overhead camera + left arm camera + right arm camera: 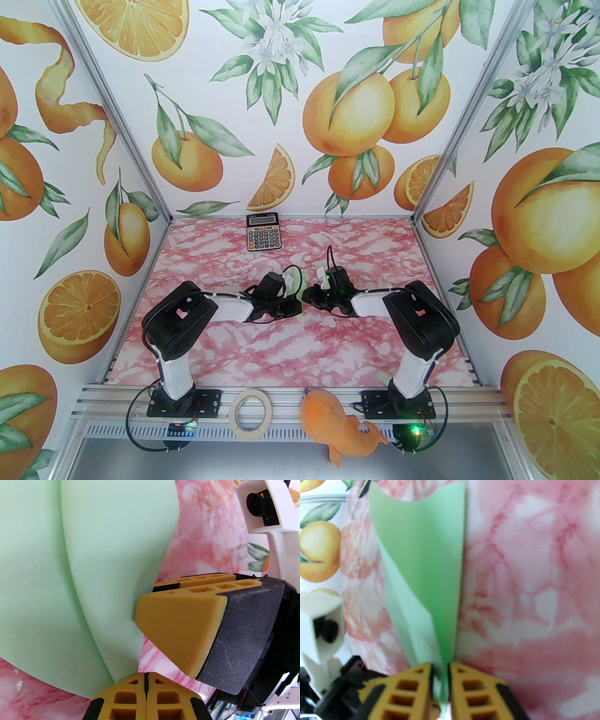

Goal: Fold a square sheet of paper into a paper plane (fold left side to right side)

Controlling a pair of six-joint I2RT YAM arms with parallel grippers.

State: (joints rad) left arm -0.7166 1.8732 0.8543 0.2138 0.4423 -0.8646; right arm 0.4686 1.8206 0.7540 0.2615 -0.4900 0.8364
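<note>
The square sheet of paper (pixel 294 275) is pale green and held up off the marble table between both arms at mid-table. In the left wrist view the sheet (pixel 70 573) bows into two overlapping curved layers. My left gripper (pixel 146 675) is shut on its lower corner. The right gripper's orange fingers (pixel 178 623) pinch the sheet's edge just above that. In the right wrist view my right gripper (pixel 440 667) is shut on the doubled-over paper (pixel 431 562), which fans upward from it. From above, the left gripper (pixel 300 302) and right gripper (pixel 310 294) nearly touch. A dart-shaped paper plane is out of view.
A black-and-orange calculator (pixel 262 232) lies at the table's far edge. A roll of beige tape (pixel 251 415) and an orange plush toy (pixel 344 433) rest on the metal rail between the arm bases. Printed walls close in the left, right and back.
</note>
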